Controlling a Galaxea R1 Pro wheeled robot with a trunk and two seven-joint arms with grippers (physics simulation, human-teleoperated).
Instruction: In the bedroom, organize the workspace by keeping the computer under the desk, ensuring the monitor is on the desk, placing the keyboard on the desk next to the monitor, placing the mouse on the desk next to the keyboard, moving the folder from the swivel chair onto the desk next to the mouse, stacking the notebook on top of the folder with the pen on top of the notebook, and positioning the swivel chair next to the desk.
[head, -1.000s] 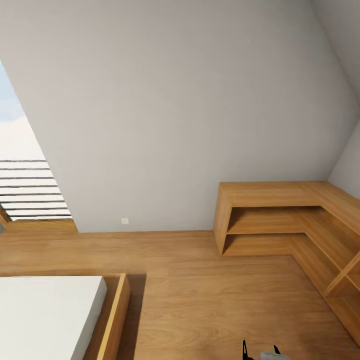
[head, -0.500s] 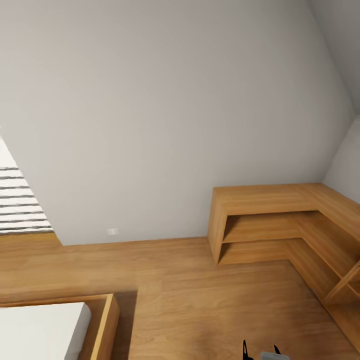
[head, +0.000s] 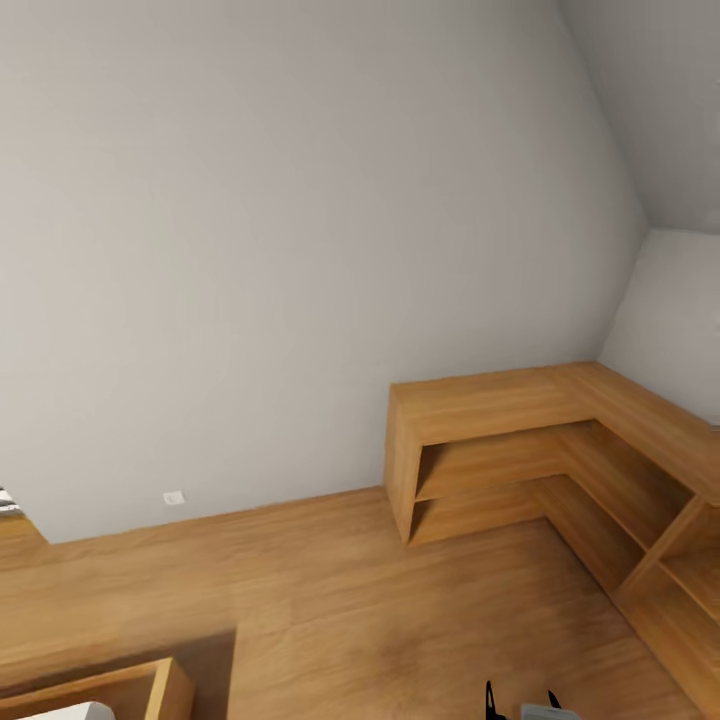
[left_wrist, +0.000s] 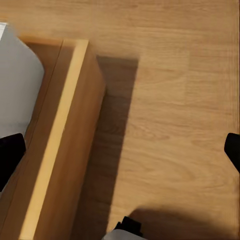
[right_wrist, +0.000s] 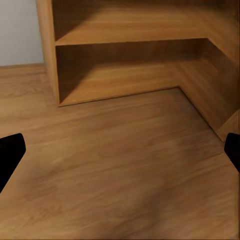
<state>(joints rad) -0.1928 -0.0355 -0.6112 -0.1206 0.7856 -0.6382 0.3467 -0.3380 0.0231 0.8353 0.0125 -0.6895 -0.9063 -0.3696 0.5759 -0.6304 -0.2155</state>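
Head view: grey wall (head: 300, 220) across most of the frame, a small white socket (head: 174, 497) low on it at lower left. Low wooden L-shaped shelf unit (head: 520, 450) at right, shelves bare. Wood floor (head: 400, 610) below. Corner of a wooden bed frame (head: 150, 690) at bottom left. My right claw (head: 521, 697) pokes up at the bottom edge, fingertips apart, nothing between them.

Left wrist view: left claw (left_wrist: 120, 155) with dark tips at opposite frame edges, spread wide and empty, hanging over the bed frame's rail (left_wrist: 55, 145) and floor; pale mattress (left_wrist: 15, 85) at upper left.

Right wrist view: right claw splayed, empty, aimed at the shelf unit's lower bays.

No worktop, chair or folder in sight; I judge I'm in transit, arms tucked low for travel
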